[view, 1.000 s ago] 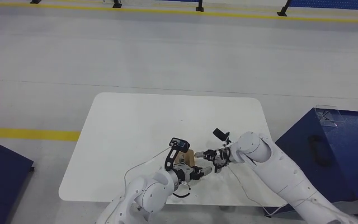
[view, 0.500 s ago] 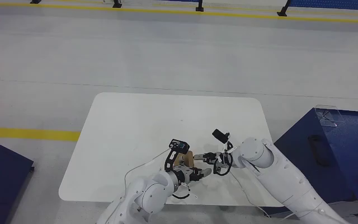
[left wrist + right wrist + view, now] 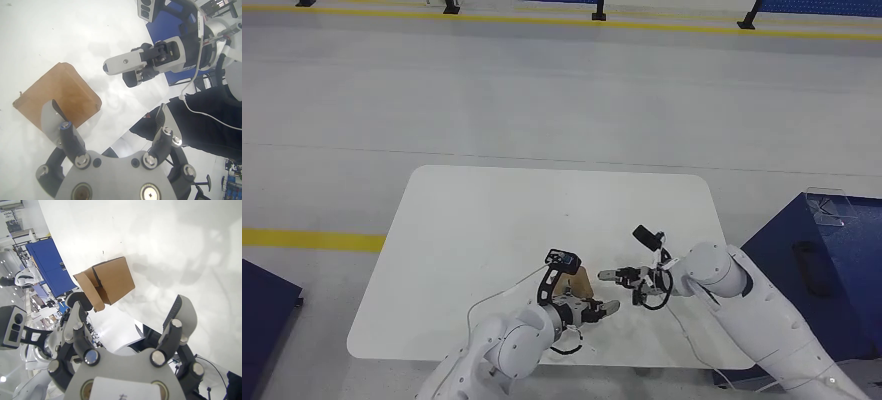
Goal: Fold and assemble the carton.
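White table (image 3: 472, 230), near edge. I find my left gripper (image 3: 106, 107) spread wide, one finger just beside the carton (image 3: 56, 92); contact not confirmed. My right gripper (image 3: 130, 303) is likewise spread and empty, standing apart. The carton rests on the table between both, its loose flap end toward the nearer left gripper.

Matt cardboard carton (image 3: 113, 279), smooth white table (image 3: 492, 230)
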